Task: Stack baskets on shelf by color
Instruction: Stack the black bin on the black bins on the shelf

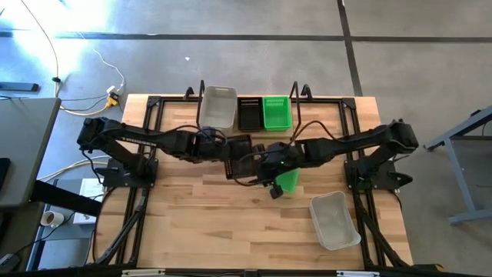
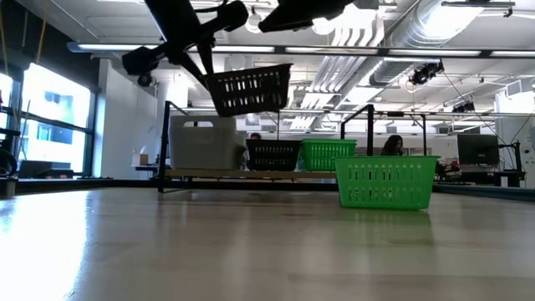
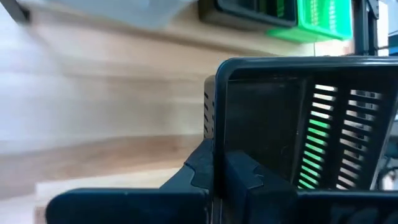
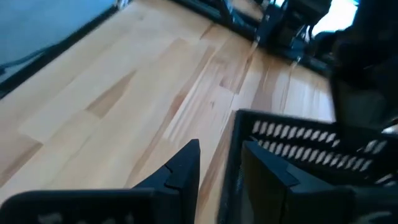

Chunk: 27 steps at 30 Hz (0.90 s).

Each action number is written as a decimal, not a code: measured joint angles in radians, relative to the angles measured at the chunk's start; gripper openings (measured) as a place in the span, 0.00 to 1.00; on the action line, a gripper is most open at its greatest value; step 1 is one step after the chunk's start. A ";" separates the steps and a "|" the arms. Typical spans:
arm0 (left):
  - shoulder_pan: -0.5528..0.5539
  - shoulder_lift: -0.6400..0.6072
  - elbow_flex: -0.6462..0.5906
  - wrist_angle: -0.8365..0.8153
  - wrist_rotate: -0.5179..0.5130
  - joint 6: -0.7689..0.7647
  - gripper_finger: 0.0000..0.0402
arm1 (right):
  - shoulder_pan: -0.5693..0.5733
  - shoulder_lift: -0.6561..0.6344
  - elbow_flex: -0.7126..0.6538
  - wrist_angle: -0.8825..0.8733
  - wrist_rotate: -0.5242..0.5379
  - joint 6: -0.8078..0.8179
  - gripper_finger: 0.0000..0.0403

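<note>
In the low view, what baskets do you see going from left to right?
Whitish basket on the shelf → black basket held up in the air → black basket on the shelf → green basket on the shelf → green basket on the table.

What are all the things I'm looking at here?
Light-wood shelf in a black metal frame: one, table's far edge.
Whitish-grey translucent plastic baskets: two seen; on the shelf, on the table.
Bright green plastic baskets: two seen; on the shelf, on the table.
Black perforated plastic baskets: two seen; on the shelf, held in the air.
Wooden table: one.
Person: one, far behind.
Left gripper: holds the airborne basket.
Right gripper: at the same basket.
</note>
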State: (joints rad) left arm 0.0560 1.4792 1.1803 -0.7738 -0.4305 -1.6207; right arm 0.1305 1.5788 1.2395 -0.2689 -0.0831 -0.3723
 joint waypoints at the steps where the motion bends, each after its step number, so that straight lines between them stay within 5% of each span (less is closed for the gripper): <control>1: 0.008 0.000 0.015 -0.021 0.000 0.011 0.01 | -0.002 0.016 0.024 -0.021 0.000 -0.001 0.26; 27: 0.053 0.000 0.089 -0.093 0.018 0.109 0.01 | -0.006 0.146 0.101 -0.115 0.220 -0.011 0.22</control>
State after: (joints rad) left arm 0.1089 1.4792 1.2697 -0.8672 -0.4126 -1.5119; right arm 0.1242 1.7248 1.3407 -0.3835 0.1368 -0.3831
